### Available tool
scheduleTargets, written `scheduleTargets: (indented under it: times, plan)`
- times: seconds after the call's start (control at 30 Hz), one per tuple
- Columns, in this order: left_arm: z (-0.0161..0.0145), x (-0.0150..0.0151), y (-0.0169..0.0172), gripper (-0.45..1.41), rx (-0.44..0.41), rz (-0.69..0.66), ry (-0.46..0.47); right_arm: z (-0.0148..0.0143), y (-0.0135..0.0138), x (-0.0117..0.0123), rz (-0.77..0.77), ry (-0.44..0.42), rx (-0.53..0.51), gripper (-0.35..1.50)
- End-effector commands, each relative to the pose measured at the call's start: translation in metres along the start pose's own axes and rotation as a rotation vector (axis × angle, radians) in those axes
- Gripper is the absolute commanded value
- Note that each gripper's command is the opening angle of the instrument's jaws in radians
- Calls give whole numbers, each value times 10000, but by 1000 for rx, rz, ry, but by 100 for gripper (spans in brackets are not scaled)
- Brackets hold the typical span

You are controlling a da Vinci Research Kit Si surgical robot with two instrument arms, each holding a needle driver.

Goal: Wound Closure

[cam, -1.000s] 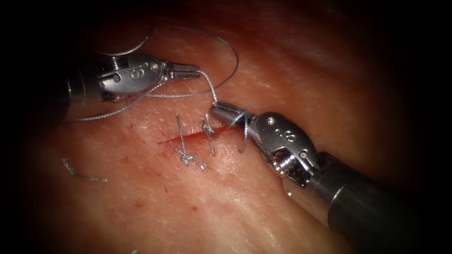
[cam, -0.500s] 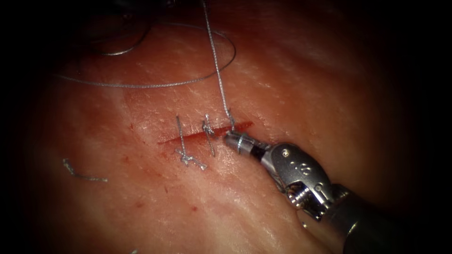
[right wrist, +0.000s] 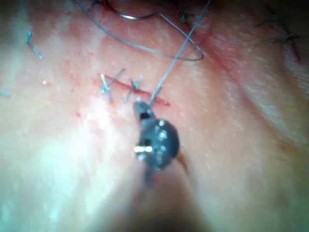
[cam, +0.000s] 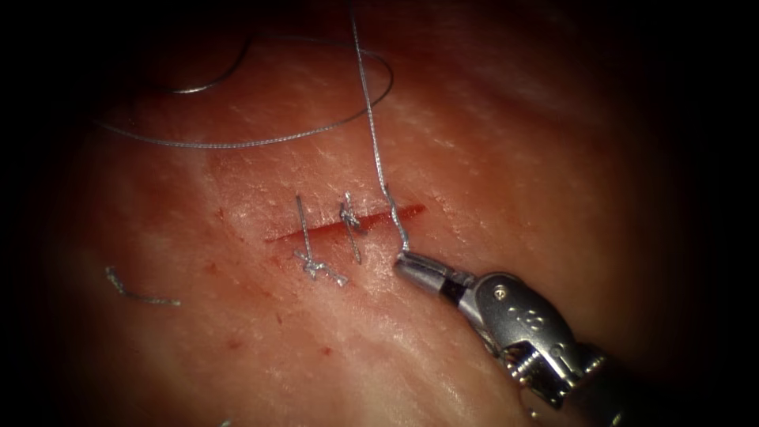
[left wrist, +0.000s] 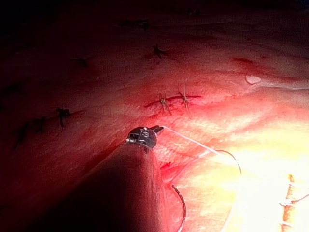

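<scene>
Currently the right tool (cam: pixel 405 262), jaws clamped on the thread (cam: pixel 371 126), is tensioning it; pull evenly across the cut (cam: pixel 348 223).

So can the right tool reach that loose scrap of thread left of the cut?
Probably not yet: the right tool is shut on the thread by the cut, and the left tool holds it too. The scrap lies apart on tissue, two stitches between. The needle lies free on the tissue.

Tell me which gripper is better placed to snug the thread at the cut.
Right, probably. The right gripper is shut on the thread just below the cut. The left gripper holds the thread's far stretch, farther away.
</scene>
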Motion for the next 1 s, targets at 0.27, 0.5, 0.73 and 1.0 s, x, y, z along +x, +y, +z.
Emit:
scheduleTargets:
  times: [0.27, 0.5, 0.73, 1.0]
  plan:
    - [22, -1, -42, -45, 26, -9, 18, -4, -10, -15, -11, 12, 17, -35]
    - [29, -5, -59, -45, 52, -17, 33, -7, -24, -25, -27, 18, 43, -35]
    - [31, -10, -63, -45, 54, -13, 34, -14, -41, -39, -61, 4, 71, -35]
    - [30, -10, -60, -45, 56, -7, 33, -12, -43, -39, -85, 6, 88, -35]
